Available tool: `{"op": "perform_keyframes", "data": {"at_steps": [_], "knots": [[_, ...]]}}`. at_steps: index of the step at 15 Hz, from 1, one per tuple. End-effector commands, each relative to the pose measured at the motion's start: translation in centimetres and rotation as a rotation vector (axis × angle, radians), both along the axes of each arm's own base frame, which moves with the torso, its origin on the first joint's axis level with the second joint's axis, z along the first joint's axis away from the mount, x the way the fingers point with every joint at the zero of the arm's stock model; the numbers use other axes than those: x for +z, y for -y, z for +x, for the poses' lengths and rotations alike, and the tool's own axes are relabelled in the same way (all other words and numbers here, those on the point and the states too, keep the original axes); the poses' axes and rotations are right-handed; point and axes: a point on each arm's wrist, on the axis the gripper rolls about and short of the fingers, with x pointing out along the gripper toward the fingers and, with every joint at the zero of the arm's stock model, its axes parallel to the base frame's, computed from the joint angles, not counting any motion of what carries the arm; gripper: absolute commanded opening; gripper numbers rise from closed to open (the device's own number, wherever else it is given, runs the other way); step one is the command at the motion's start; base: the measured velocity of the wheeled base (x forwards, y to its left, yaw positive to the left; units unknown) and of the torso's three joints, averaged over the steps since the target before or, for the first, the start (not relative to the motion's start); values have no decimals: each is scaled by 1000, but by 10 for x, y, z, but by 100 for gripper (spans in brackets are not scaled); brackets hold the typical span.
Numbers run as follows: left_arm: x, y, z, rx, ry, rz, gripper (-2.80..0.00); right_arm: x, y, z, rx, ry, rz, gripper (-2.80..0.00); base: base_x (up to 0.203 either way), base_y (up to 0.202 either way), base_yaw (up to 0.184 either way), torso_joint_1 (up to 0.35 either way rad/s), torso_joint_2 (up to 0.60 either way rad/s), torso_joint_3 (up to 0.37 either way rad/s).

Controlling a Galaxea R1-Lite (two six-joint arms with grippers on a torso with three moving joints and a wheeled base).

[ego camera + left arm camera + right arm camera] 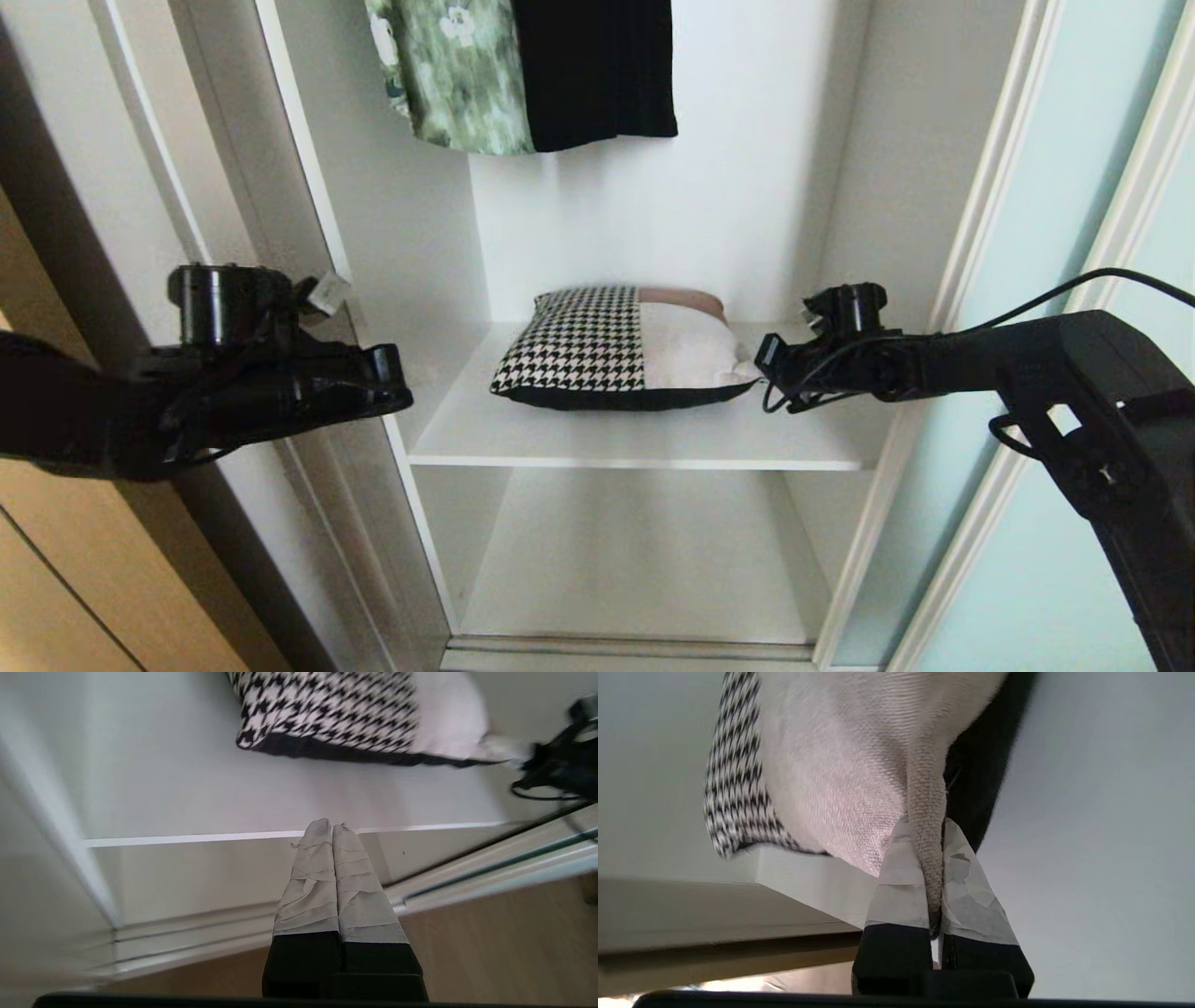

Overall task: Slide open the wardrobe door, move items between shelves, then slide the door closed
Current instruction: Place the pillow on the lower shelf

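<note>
Head view: the sliding wardrobe door (1046,392) stands open at 3 o'clock, and the cushion (621,347) lies on the upper shelf (635,439), so the transfer step is in hand. The right gripper (934,877) has its taped fingers pinched on the cushion's grey-beige corner, while the left gripper (331,833), fingers closed and empty, hangs at 9 o'clock. Next, judged: lift the cushion clear of the shelf edge toward the lower shelf (644,569) at 6 o'clock.

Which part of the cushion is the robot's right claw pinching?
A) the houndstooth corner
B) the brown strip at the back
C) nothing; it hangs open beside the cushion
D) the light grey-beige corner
D: in the right wrist view the right claw is shut on a fold of the cushion's light grey-beige corner, on its right end on the shelf.
</note>
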Motion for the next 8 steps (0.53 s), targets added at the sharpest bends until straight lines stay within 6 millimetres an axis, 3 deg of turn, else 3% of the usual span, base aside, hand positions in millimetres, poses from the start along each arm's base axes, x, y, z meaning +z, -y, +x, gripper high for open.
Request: {"op": "perform_keyframes", "data": {"at_steps": [1,4,7,8], "knots": [[-36,15,30,-38,-80,-2,-280,10,13,-7,-8,-14,16,-280,0,0,0,0,0,0],[-53,29,45,-65,-111,3,-280,18,32,-19,54,-41,65,-280,0,0,0,0,0,0],[-65,49,60,-83,-138,-9,-280,7,40,-19,48,-63,66,-280,0,0,0,0,0,0],[-69,54,66,-70,-145,-9,0,0,40,-18,48,-78,66,-280,0,0,0,0,0,0]]}}
